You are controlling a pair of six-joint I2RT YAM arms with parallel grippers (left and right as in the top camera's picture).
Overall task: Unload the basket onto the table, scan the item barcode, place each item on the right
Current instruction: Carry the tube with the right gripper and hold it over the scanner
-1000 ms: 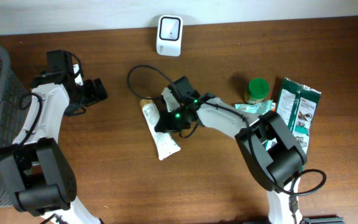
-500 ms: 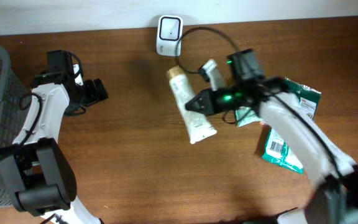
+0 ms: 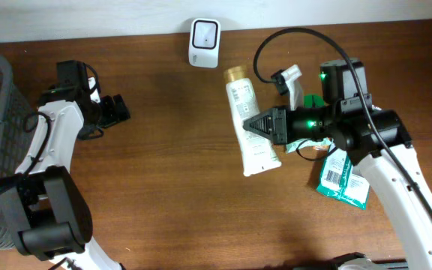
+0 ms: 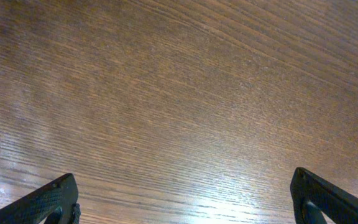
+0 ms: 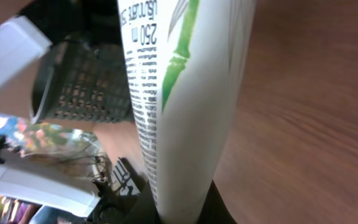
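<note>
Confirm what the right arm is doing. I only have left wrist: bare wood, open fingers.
Observer: The right hand is shut on a white tube.
Operator: Near the scanner?
Observer: The tube's gold cap points toward the white scanner at the far edge of the table, not touching it.

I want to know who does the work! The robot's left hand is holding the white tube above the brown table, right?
Not quite. It is the right hand that is holding the white tube above the brown table, as the overhead view shows. The left hand is open and holds nothing.
</note>
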